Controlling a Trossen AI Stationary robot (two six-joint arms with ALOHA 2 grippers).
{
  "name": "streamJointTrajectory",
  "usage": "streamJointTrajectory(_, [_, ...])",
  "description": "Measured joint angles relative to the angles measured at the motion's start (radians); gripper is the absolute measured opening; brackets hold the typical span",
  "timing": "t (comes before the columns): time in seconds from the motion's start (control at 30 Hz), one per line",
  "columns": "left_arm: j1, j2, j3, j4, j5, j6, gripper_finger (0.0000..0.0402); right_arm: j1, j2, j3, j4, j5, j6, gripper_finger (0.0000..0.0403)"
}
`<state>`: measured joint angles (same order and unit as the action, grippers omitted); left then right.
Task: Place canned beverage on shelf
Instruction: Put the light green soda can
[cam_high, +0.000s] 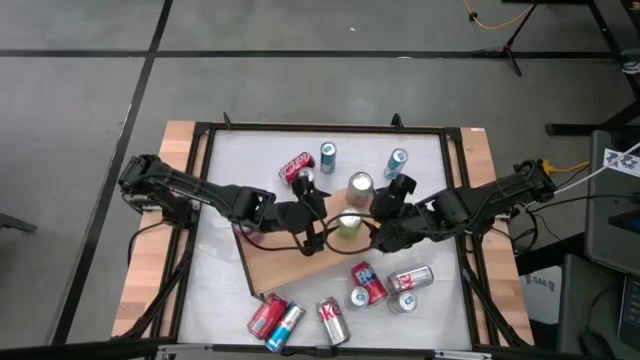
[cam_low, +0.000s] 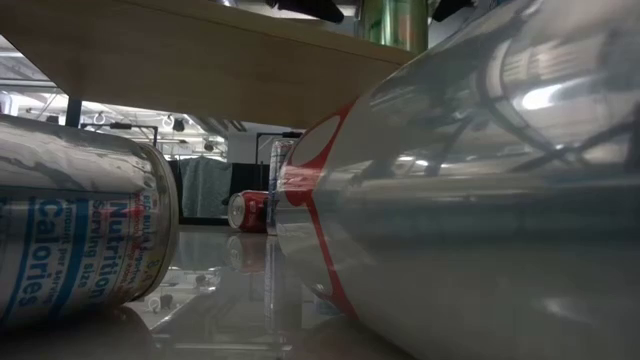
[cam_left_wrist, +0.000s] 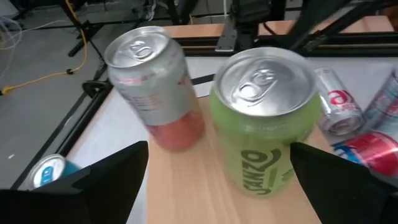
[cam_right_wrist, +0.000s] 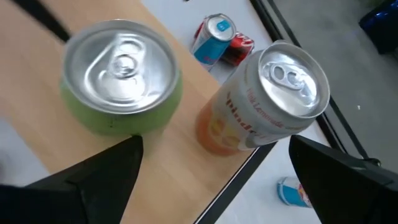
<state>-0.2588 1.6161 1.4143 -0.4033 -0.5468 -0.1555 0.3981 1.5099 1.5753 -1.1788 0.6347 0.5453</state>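
**A:** While both hands hang over the shelf, where do the cans stand?

**B:** Two are upright on the board near its far end: a green can and, just beside it, a silver-and-orange can. The left hand and right hand flank the green can from either side, close to it. Both are spread wide and neither holds anything.

**A:** So what could go wrong?

**B:** Mostly a knock. The two cans stand close together, and the orange one sits near the shelf's edge in the right wrist view. If either hand swings sideways rather than lifting clear, I'd expect a finger to clip a can and tip it off onto the surface.

**A:** And the hands themselves?

**B:** They face each other over the same spot, so moving together risks a collision.

**A:** What about the rest?

**B:** Several cans lie on their sides at the near edge, such as a red can, with others upright at the far side. Lying cans roll, so a pinch off centre could send one skidding away.
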Motion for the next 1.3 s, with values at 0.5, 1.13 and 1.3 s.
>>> streamJointTrajectory(0.5, [-0.027,-0.011,0.000,-0.007,-0.012,0.053,0.0395,0.000,-0.001,0.025,-0.004,-0.037,-0.034,0.0397])
streamJointTrajectory(1.13, [-0.008,-0.058,0.000,-0.030,-0.018,0.060,0.0395,0.001,0.029,0.146,0.190,-0.175,-0.240,0.0397])
streamJointTrajectory(1.3, [-0.008,-0.058,0.000,-0.031,-0.016,0.059,0.0395,0.000,0.074,0.146,0.210,-0.176,-0.270,0.0397])
